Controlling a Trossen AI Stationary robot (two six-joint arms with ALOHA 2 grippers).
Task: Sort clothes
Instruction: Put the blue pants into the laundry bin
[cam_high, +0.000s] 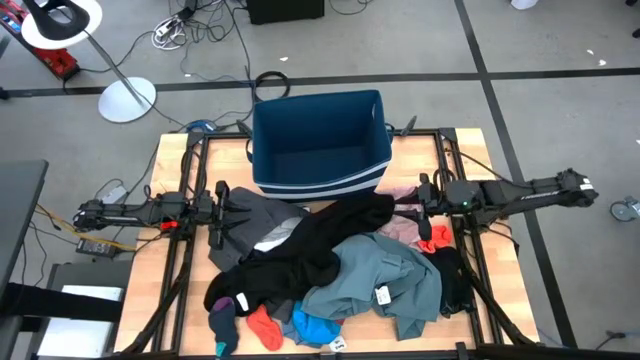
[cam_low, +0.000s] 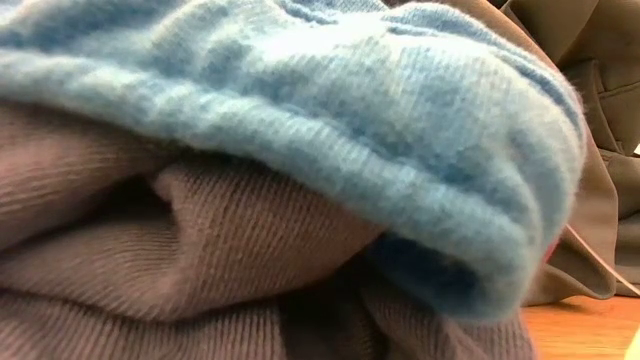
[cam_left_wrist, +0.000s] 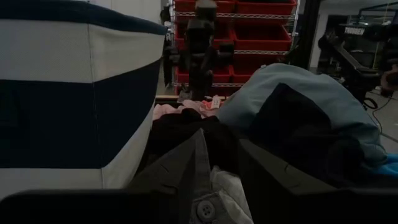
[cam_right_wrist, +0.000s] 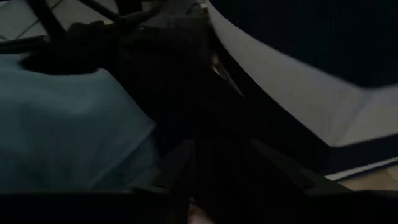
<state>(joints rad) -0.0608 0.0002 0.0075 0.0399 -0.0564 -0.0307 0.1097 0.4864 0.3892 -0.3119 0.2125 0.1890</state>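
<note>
While the clothes (cam_high: 330, 270) are lying heaped on the table (cam_high: 150, 300) in front of the blue bin (cam_high: 320, 145), both claws are working the pile's far edge: the left claw (cam_high: 217, 212) is grasping a grey garment (cam_high: 255, 222), the right claw (cam_high: 425, 210) is moving above the clothes (cam_high: 345, 225), partly open.

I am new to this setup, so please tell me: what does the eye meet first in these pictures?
First, the heap of clothes covering the table's near half, a black garment draped across a grey-teal one. Behind it stands the blue bin, seemingly empty. The left gripper and right gripper flank the pile.
</note>
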